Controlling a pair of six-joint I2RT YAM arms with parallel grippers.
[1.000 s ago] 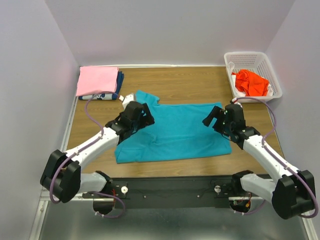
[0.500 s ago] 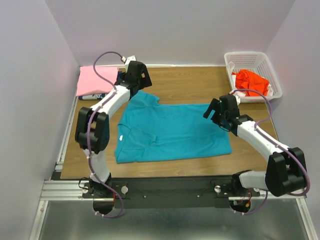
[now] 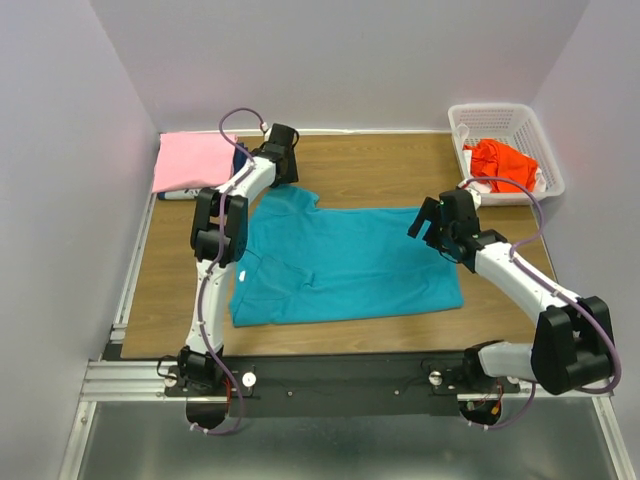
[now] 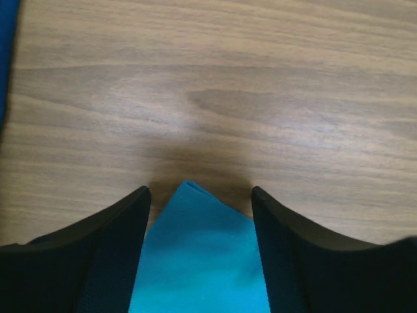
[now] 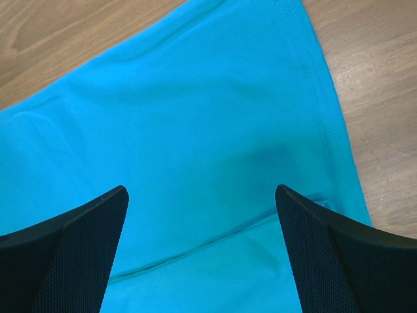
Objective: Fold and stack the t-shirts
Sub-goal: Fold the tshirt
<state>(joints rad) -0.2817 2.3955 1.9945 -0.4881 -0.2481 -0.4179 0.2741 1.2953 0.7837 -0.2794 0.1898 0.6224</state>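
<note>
You have 2 done: the pink t-shirt (image 3: pixel 193 160) sits stacked on the dark blue one (image 3: pixel 178 194) at the table's (image 3: pixel 380 160) far left corner. The teal t-shirt (image 3: pixel 350 265) lies flat mid-table and the orange-red one (image 3: pixel 500 163) waits in the basket (image 3: pixel 500 110) at the far right corner. Your left gripper (image 4: pixel 200 190) straddles a teal sleeve tip, jaws apart, and your right gripper (image 5: pixel 200 189) hovers wide open.

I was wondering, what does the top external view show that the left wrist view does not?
Only the top view shows the folded pink shirt, the white basket holding an orange shirt, and the right end effector. Only the left wrist view shows a corner of the teal shirt lying between the left end effector's open fingers. Both show the teal shirt and the wooden table.
</note>
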